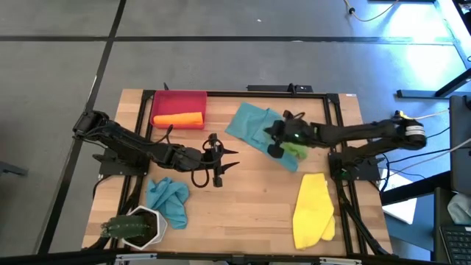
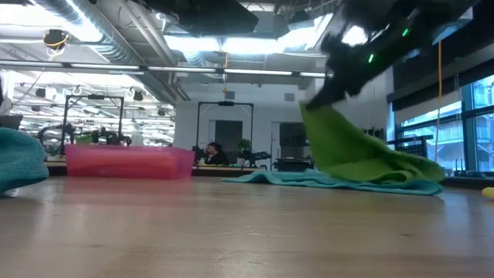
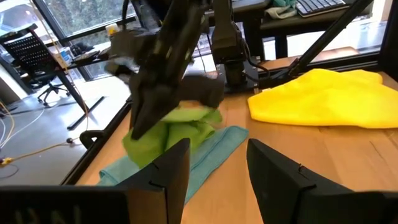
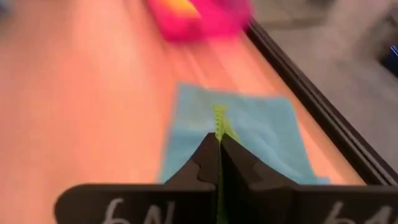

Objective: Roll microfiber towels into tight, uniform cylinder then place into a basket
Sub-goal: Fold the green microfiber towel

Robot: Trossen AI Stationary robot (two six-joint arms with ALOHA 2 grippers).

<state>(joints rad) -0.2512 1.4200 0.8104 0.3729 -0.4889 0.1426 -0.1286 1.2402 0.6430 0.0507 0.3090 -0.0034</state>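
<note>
My right gripper is shut on a green towel, raised over a teal towel that lies spread flat at the table's far middle. The red basket at the far left holds a rolled orange towel. My left gripper hovers open and empty over the table's middle, pointing toward the right gripper. A yellow towel lies loosely folded at the near right, and a second teal towel lies bunched at the near left. My right gripper pinches a thin bunched edge of the green towel between its two fingers. The fingers come slanting down from the table's right side. The towel hangs below them in a slack drape, and its lower part rests on the spread teal towel.
A white hexagonal pot with a plant stands at the near left corner. A black metal frame borders the table. Bare wood lies between the bunched teal towel and the yellow towel.
</note>
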